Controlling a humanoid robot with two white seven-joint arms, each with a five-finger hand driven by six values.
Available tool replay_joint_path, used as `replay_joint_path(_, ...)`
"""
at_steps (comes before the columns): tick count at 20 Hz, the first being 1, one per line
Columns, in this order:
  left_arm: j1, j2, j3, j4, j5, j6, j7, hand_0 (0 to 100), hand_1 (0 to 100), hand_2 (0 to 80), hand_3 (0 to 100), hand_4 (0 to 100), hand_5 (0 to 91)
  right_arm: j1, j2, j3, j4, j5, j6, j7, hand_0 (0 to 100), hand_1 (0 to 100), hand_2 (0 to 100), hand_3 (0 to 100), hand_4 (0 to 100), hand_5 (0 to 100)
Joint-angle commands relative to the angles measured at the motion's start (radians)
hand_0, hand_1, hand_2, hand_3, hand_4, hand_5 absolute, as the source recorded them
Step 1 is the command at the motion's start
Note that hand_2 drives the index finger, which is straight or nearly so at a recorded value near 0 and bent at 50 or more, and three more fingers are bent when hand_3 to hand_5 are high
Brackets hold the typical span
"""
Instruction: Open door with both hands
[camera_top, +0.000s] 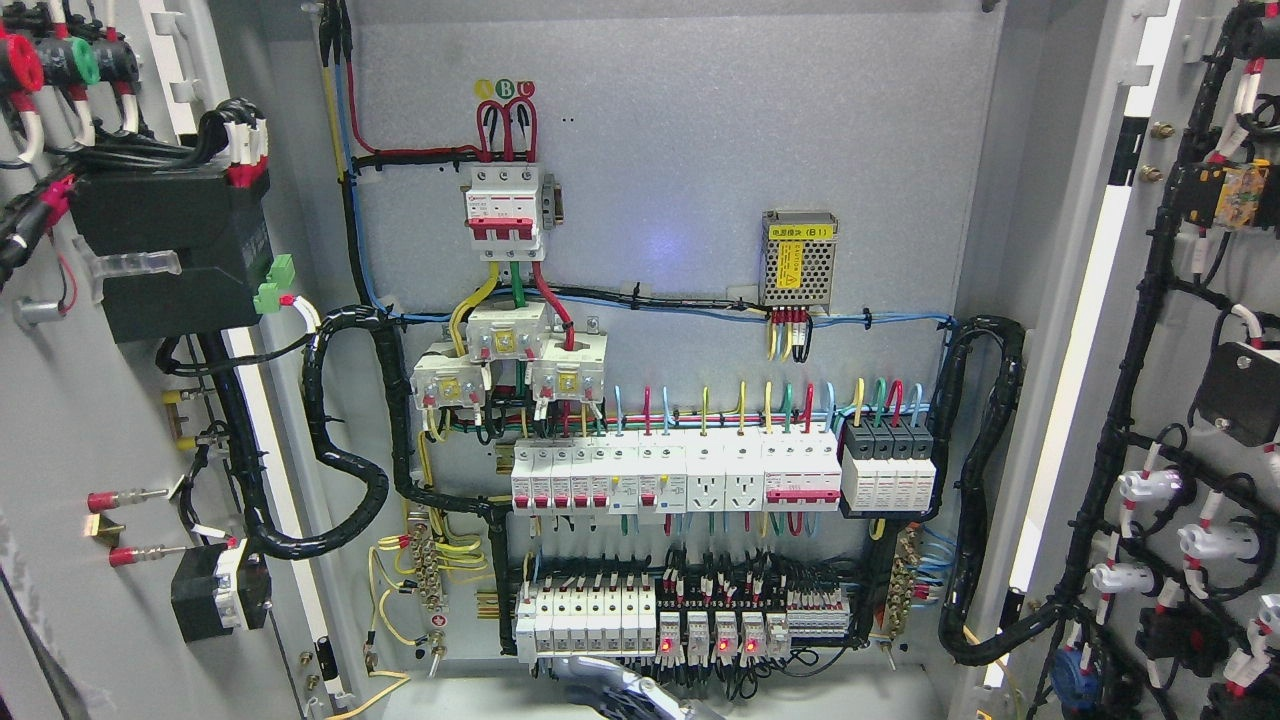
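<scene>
Two tall grey steel cabinet doors are swung wide, showing their wired inner faces: the left door (70, 420) fills the left edge of the head view and the right door (1180, 330) fills the right edge. Between them, farther back, the grey back panel (700, 160) of the electrical cabinet is in full view, with its red-and-white main breaker (506, 212), a small perforated metal power supply with a yellow label (798, 258) and rows of white breakers (680, 478) below.

Only one piece of the robot shows: a pale, blurred part (625, 695) at the bottom edge, near the middle and close to the camera. I cannot tell from which side its arm comes in, so it is simply a hand or forearm, and its fingers cannot be made out; whether they are spread or curled is not visible. It touches neither door.

As for the relation that matters, both doors lie well apart from that part, one out to its left and one out to its right, each with its long axis running upright. Neither door looks nearer than the other. Judging from how they stand, the opening seems essentially done, with both leaves already turned outward past the cabinet frame.
</scene>
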Motion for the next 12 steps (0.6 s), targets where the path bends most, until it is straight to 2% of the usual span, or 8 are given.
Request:
replay_joint_path(1, -0.007, 0.097, -0.007, -0.205, 0.034, -0.007, -0.001, 0, 0, 0.0, 0, 0, 0.0, 0.084, -0.073, -0.102, -0.124, -0.001, -0.019, 0.000, 19, 0, 0, 0, 0, 0)
replay_joint_path(5, -0.039, 0.121, -0.020, -0.239, 0.034, -0.019, -0.001, 0, 0, 0.0, 0, 0, 0.0, 0.133, -0.073, -0.148, -0.124, -0.004, -0.021, 0.004, 19, 0, 0, 0, 0, 0)
replay_joint_path(8, -0.067, 0.147, -0.039, -0.258, 0.034, -0.091, -0.001, 0, 0, 0.0, 0, 0, 0.0, 0.175, -0.072, -0.206, -0.124, -0.004, -0.021, 0.004, 19, 0, 0, 0, 0, 0)
replay_joint_path(12, -0.099, 0.159, -0.054, -0.293, 0.034, -0.095, -0.001, 0, 0, 0.0, 0, 0, 0.0, 0.213, -0.070, -0.253, -0.124, -0.004, -0.021, 0.004, 19, 0, 0, 0, 0, 0)
